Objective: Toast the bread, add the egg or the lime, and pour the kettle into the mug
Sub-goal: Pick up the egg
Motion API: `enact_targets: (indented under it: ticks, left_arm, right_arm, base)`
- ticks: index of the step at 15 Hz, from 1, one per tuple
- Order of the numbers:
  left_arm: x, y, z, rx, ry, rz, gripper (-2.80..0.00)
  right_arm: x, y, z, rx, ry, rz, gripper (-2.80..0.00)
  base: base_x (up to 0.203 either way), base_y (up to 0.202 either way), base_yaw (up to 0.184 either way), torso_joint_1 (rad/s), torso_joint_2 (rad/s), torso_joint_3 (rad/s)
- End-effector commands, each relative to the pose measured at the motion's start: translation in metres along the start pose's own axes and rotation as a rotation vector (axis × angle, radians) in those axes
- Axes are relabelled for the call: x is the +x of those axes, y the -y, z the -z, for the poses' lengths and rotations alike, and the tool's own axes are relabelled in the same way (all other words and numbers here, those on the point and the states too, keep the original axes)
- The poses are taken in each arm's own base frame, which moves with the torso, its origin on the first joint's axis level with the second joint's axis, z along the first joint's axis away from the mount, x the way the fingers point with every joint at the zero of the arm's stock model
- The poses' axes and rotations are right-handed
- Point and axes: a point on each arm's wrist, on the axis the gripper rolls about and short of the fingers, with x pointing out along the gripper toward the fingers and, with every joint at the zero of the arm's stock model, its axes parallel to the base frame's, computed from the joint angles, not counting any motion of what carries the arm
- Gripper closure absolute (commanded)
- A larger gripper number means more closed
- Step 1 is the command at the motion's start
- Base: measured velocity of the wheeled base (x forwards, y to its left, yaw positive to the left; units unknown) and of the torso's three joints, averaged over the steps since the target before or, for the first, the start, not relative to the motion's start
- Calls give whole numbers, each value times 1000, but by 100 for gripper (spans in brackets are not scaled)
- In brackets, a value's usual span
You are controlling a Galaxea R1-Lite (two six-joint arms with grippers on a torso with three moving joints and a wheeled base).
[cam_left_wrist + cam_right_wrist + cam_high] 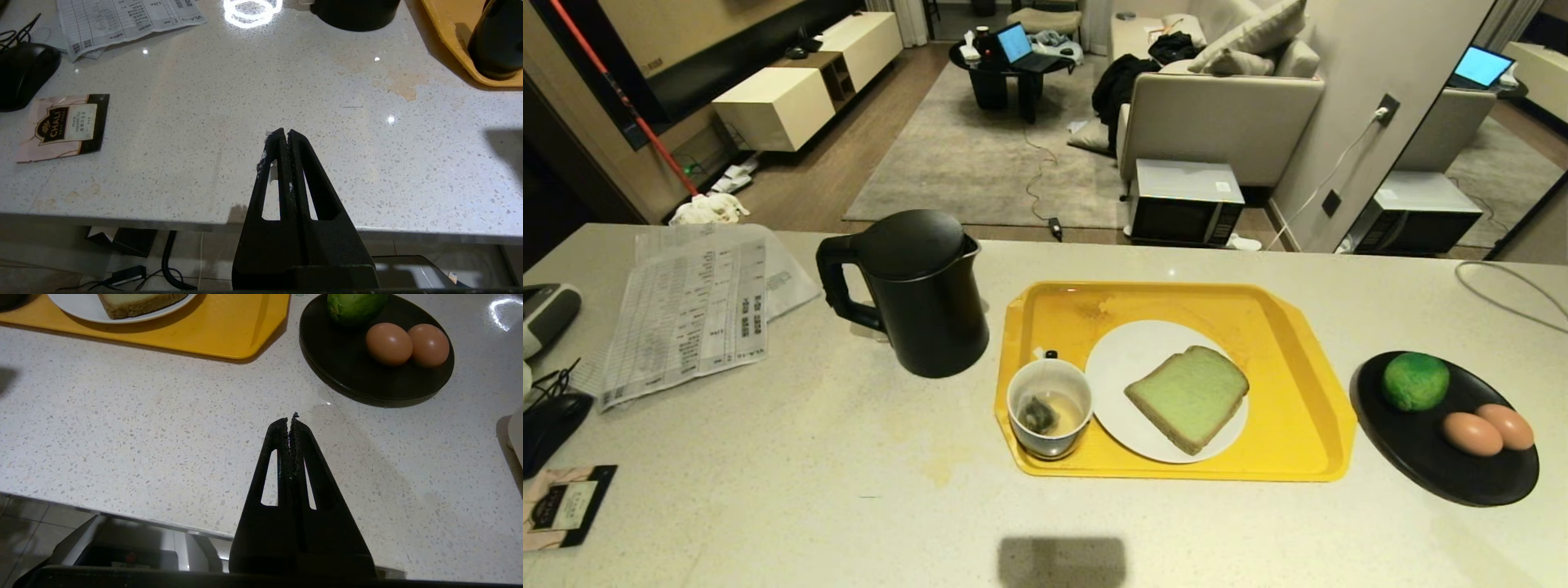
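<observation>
While both arms sit parked at the near edge of the table (pixel 768 490), neither one shows up in the head view. Far left there's a black mouse (pixel 551 420), a tea sachet (pixel 564 505) and some printed sheets (pixel 690 306). The left hand (pixel 284 132) hangs over bare table with its fingers pressed together, holding nothing. Next comes the kettle (pixel 923 294), upright with lid on, handle pointing left, just beside the yellow tray (pixel 1290 327). On the tray the mug (pixel 1049 406) sits at the near left corner with a tea bag in some liquid, touching or just about touching the white plate (pixel 1119 359) that carries the bread (pixel 1188 398). The right hand (pixel 291 418) is pressed together too, empty, over open table near the tray corner. Far right, a black dish (pixel 1445 465) has the lime (pixel 1416 380) and two eggs (pixel 1486 430) side by side; I can't make out a white mark on either one. The wrist views cut off the kettle, mug and bread.
</observation>
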Motion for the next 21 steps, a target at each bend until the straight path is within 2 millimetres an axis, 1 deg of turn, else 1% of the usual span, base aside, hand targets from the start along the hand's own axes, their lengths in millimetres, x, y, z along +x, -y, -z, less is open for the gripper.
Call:
enact_targets:
  ticks: [1,12,21]
  left_arm:
    - [0,0,0,0,1,0,0]
    - [0,0,0,0,1,1,0]
    - [0,0,0,0,1,0,0]
  right_arm:
    - [0,0,0,2,-1,-1,0]
    - [0,0,0,0,-1,-2,0]
    - [0,0,0,0,-1,-1,0]
  base:
    - [0,0,0,-149,308,147]
    - [0,0,0,-4,9,4]
    - [0,0,0,166,-314,-139]
